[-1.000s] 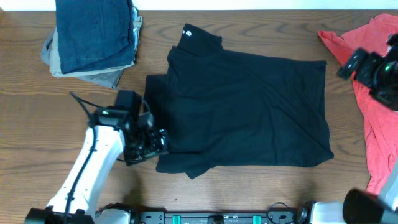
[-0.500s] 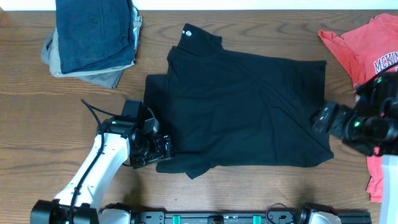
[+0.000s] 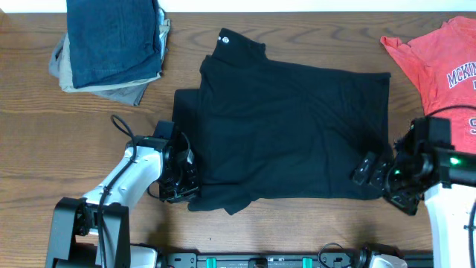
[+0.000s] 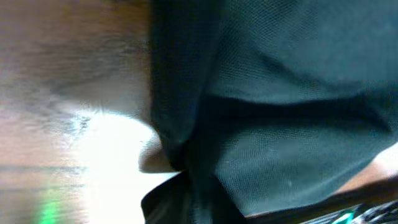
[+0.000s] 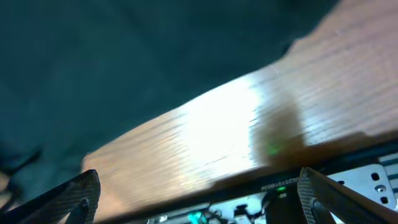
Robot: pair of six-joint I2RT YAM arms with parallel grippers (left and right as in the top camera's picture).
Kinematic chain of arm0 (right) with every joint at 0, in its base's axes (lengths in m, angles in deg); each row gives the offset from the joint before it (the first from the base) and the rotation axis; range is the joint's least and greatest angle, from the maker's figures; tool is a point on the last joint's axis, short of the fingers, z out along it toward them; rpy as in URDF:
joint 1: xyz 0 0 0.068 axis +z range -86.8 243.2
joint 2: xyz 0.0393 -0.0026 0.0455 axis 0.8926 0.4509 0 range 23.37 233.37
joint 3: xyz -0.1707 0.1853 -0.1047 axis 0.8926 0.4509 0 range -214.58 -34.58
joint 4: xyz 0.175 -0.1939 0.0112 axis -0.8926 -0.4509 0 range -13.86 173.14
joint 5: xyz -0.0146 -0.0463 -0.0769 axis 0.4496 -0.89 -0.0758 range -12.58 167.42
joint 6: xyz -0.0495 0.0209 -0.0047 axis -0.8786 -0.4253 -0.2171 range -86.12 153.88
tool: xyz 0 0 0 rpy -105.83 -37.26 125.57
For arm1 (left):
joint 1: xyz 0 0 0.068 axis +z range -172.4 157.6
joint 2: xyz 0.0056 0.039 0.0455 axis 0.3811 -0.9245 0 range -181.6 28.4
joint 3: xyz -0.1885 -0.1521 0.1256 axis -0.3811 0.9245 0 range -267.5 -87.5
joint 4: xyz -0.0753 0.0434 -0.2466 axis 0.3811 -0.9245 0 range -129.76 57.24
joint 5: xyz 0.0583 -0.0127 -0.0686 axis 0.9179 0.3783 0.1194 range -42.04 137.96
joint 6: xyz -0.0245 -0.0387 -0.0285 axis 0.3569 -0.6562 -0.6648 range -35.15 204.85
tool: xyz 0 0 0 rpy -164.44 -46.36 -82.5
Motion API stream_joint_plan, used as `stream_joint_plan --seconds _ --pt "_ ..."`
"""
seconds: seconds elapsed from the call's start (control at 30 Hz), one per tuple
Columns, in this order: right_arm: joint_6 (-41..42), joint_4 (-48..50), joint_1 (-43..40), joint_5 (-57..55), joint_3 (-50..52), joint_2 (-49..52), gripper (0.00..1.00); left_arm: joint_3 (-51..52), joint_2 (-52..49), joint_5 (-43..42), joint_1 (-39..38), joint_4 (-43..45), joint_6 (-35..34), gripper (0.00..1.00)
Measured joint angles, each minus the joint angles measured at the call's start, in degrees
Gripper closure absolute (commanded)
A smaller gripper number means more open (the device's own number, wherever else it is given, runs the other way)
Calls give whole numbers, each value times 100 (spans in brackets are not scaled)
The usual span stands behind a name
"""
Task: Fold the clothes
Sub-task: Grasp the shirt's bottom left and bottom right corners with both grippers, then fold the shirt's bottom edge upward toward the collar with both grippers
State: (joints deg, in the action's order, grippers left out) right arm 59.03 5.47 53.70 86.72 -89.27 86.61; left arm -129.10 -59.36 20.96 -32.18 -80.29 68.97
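The clothes here are a large black T-shirt point(image 3: 297, 126), lying partly folded mid-table with its small white logo at the collar, and a coral-red T-shirt point(image 3: 435, 63) spread at the far right. My left gripper point(image 3: 184, 186) is at the black shirt's lower-left edge, shut on the fabric; in the left wrist view the dark cloth point(image 4: 280, 93) fills the middle and right of the frame and bunches between the jaws point(image 4: 186, 199). My right gripper point(image 3: 370, 170) hovers at the shirt's lower-right corner, wide open point(image 5: 199, 199), with bare wood between its fingers point(image 5: 74, 196) and black cloth point(image 5: 124, 62) just ahead.
A stack of folded jeans and grey garments point(image 3: 111, 45) sits at the back left. The wooden table point(image 3: 297, 231) ends close behind both grippers at the front edge, where a black rail point(image 5: 311, 180) runs.
The left gripper lowered onto the black shirt's lower-left edge and shut on it. The right arm swung down from the red shirt to the black shirt's lower-right corner, still open.
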Motion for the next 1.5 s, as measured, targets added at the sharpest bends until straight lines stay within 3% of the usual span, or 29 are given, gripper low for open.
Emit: stream_joint_plan --seconds 0.23,0.57,0.93,1.5 --pt "863 719 -280 -713 577 0 1 0 0 -4 0 2 28 94" --pt "1093 1121 -1338 -1139 911 0 1 0 0 -4 0 2 28 94" --pt "1172 2116 -1445 -1261 1449 330 16 0 0 -4 0 9 28 94" --pt "1172 2861 -1648 -1296 1478 1635 27 0 0 -4 0 9 28 95"
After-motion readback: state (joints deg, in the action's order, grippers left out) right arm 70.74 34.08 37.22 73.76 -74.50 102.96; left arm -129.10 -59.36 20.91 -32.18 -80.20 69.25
